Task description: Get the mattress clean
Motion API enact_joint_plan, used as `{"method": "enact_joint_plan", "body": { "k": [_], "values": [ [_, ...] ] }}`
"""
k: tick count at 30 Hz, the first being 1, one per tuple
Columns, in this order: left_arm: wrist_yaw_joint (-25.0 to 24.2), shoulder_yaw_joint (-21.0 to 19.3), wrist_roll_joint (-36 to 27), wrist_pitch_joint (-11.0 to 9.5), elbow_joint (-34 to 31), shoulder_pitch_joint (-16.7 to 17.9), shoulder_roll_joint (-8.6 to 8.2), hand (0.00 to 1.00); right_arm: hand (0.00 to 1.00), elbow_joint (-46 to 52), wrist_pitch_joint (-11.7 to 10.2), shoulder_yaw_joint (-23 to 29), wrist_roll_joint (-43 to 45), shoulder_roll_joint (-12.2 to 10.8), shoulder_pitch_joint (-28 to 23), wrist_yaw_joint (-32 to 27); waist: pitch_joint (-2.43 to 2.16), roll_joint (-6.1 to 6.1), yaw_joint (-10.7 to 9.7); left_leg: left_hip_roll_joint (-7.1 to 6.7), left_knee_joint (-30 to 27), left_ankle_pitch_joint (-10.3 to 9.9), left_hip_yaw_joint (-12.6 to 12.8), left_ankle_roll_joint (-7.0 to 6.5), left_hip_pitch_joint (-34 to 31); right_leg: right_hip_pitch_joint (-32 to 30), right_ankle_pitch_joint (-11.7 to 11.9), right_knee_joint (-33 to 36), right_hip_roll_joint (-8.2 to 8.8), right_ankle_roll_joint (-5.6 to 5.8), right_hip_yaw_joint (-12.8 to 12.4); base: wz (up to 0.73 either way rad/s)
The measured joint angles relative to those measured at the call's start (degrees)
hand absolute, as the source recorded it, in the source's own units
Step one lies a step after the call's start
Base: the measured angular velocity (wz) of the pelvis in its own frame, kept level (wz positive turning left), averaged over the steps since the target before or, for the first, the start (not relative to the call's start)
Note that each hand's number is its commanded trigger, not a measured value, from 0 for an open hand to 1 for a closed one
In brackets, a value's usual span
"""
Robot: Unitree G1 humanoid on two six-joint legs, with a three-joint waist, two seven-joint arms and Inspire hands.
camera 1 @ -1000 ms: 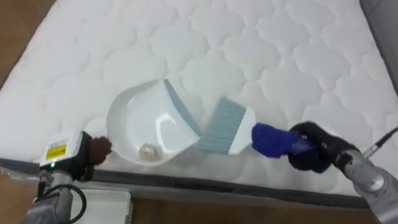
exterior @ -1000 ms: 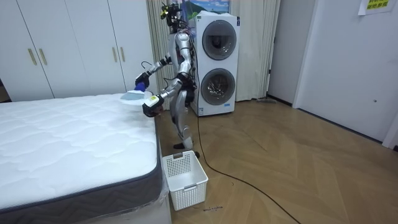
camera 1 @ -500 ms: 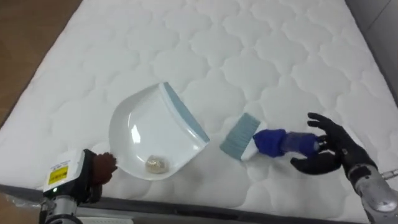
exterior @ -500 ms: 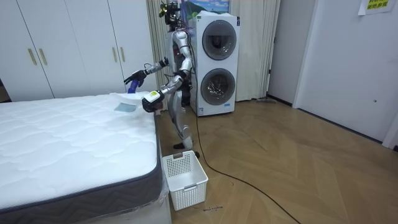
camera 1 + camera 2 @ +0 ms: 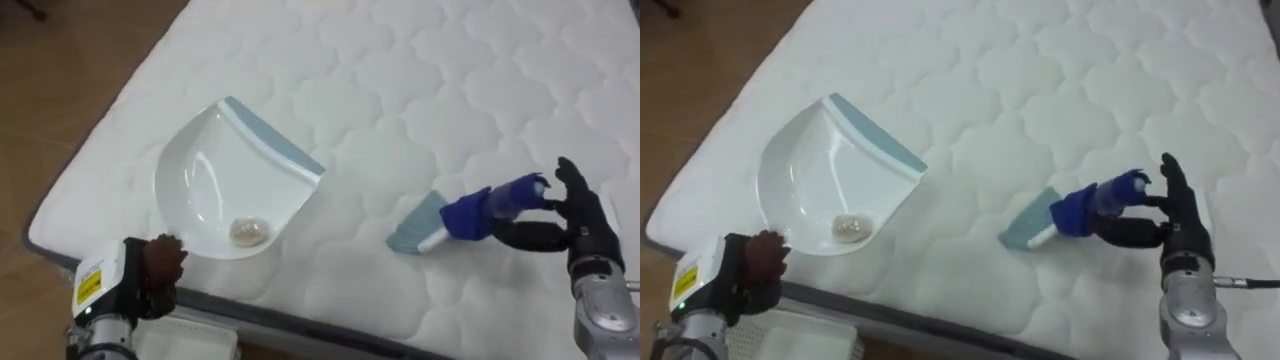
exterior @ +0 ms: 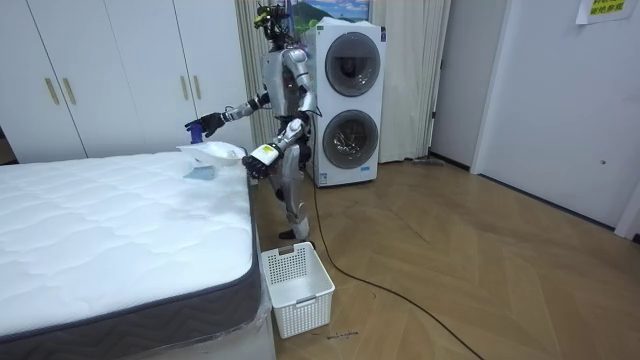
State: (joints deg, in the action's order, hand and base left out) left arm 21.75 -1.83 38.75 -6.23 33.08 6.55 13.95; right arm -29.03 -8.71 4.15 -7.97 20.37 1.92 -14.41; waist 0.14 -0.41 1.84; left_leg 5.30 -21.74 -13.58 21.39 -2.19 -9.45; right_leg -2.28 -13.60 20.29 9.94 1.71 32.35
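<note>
The brush [image 5: 455, 215] is tilted, its long axis running up from the bristles, which point toward the dustpan [image 5: 215, 170], to the blue handle's end at the right hand [image 5: 580, 215]. That hand's fingers are spread and mostly straight, only touching the handle's end rather than clamping it. The left hand [image 5: 155, 268] looks curled on the dustpan's rear at the bed's edge, though the handle is hidden, and a small scrap [image 5: 247, 232] sits inside.

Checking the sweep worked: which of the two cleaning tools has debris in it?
The white dustpan at the edge of the mattress: a pale lump lies in its bowl. The blue-handled brush, apart from it, holds none.
</note>
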Motion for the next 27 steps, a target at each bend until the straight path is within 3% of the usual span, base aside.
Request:
{"method": "enact_joint_plan", "body": {
  "k": [2,5,7,10,11,13,14,15,16,18,23,25,26,27],
  "values": [
    [-0.75,-0.02,-1.14,0.09,0.0,0.02,-0.02,1.0,0.0,0.96,0.0,-0.13,-1.17,-0.71,0.0,-0.86,0.07,-0.1,0.21,-0.84,0.2,-0.03,-1.35,-0.32,-0.02,0.82,-0.33,0.76,0.77,0.42,1.39,0.49],
    [-1.58,0.23,-2.91,0.1,-0.21,-0.26,-0.05,1.0,0.0,1.4,0.0,-0.24,-2.49,-1.89,0.0,-3.28,0.09,-0.18,-0.74,-3.1,0.07,0.24,-5.39,-1.27,0.22,3.24,-1.31,1.71,1.84,1.74,3.11,0.8],
    [-1.67,0.23,-3.47,0.1,-1.27,-0.44,-0.03,1.0,0.0,2.31,0.02,-0.22,-2.49,-2.63,-0.13,-4.76,0.09,-0.16,-1.81,-5.17,0.03,0.78,-9.54,-2.2,-0.22,3.57,-1.57,2.85,2.17,2.13,-0.82,0.94],
    [-2.2,0.59,-4.37,0.15,-2.52,-0.43,-0.14,1.0,0.0,5.68,0.1,-0.22,-3.2,-3.25,-1.6,-5.87,0.12,-0.23,-3.07,-7.23,0.07,1.38,-14.3,-2.78,-0.44,3.66,-1.61,4.45,1.92,2.16,-6.19,0.98],
    [-2.2,1.03,-4.36,0.17,-3.02,-0.49,-0.16,1.0,0.0,6.67,0.1,-0.21,-3.57,-3.44,-1.76,-6.32,0.12,-0.51,-3.61,-8.26,0.31,1.82,-16.53,-3.0,-0.2,4.18,-1.75,4.28,1.55,2.23,-8.98,0.98],
    [-2.26,1.42,-4.37,0.29,-3.82,-0.53,-0.19,1.0,0.0,8.64,0.1,-0.22,-3.48,-3.8,-1.95,-6.43,0.16,-1.08,-3.5,-9.17,0.33,2.39,-20.12,-2.92,-0.2,4.15,-2.61,-0.31,-1.66,2.07,-15.77,0.88],
    [-2.27,1.42,-4.37,0.4,-3.88,-0.53,-0.2,1.0,0.0,9.24,0.1,-0.22,-3.57,-3.99,-2.06,-6.55,0.21,-1.11,-3.38,-9.15,0.31,2.52,-20.76,-2.81,-0.19,3.66,-2.26,-2.16,-2.47,1.97,-16.62,0.76],
    [-2.36,1.51,-4.35,0.88,-3.92,-0.33,-0.31,1.0,0.0,9.9,0.08,-0.25,-3.73,-4.21,-2.24,-6.69,0.3,-0.88,-3.12,-9.11,0.46,2.7,-22.31,-2.48,0.09,3.02,-0.46,-3.93,-4.01,0.93,-16.57,0.75],
    [-2.4,1.54,-4.33,1.02,-4.25,-0.09,-0.3,1.0,0.0,9.92,0.08,-0.18,-4.0,-4.19,-2.64,-6.78,-0.01,-1.19,-3.15,-9.33,0.68,2.89,-23.29,-2.19,0.31,3.68,-0.13,-4.74,-4.07,0.52,-15.58,0.66],
    [-2.37,1.06,-4.35,1.29,-5.51,0.03,-0.33,1.0,0.0,9.93,0.08,-0.12,-4.49,-4.19,-2.56,-6.83,-0.05,-1.25,-2.04,-9.63,1.33,3.22,-24.49,-1.74,0.05,5.11,0.02,-5.92,-4.79,0.14,-13.79,0.49],
    [-2.26,0.52,-5.96,1.43,-6.38,0.05,-0.43,1.0,0.0,9.76,0.13,-0.65,-5.52,-4.22,-2.59,-7.0,-0.16,-1.13,1.52,-9.7,2.46,3.47,-25.45,-1.41,0.14,5.77,0.07,-6.59,-5.07,0.06,-12.66,0.22],
    [-2.27,0.51,-5.96,1.47,-6.47,0.33,-0.49,1.0,0.0,9.36,0.13,-0.77,-6.3,-4.27,-2.62,-7.3,-0.14,-1.17,1.63,-9.84,2.16,3.5,-25.83,-1.42,0.01,6.48,0.06,-6.6,-5.07,0.07,-10.89,0.45],
    [-2.31,0.53,-5.67,1.47,-6.47,0.24,-0.63,1.0,0.0,9.01,0.13,-0.79,-6.27,-4.32,-2.86,-7.78,-0.08,-1.27,1.44,-9.58,1.86,3.57,-24.19,-1.56,-0.49,7.07,0.04,-6.64,-5.06,0.09,-9.2,0.82],
    [-2.35,0.55,-5.39,1.47,-6.47,0.04,-0.71,1.0,0.0,8.93,0.13,-0.82,-6.23,-4.34,-3.5,-8.04,-0.05,-1.41,1.33,-8.66,1.82,3.84,-19.63,-2.04,-1.22,7.42,0.01,-6.63,-5.08,0.12,-7.55,1.09]
  ]
}}
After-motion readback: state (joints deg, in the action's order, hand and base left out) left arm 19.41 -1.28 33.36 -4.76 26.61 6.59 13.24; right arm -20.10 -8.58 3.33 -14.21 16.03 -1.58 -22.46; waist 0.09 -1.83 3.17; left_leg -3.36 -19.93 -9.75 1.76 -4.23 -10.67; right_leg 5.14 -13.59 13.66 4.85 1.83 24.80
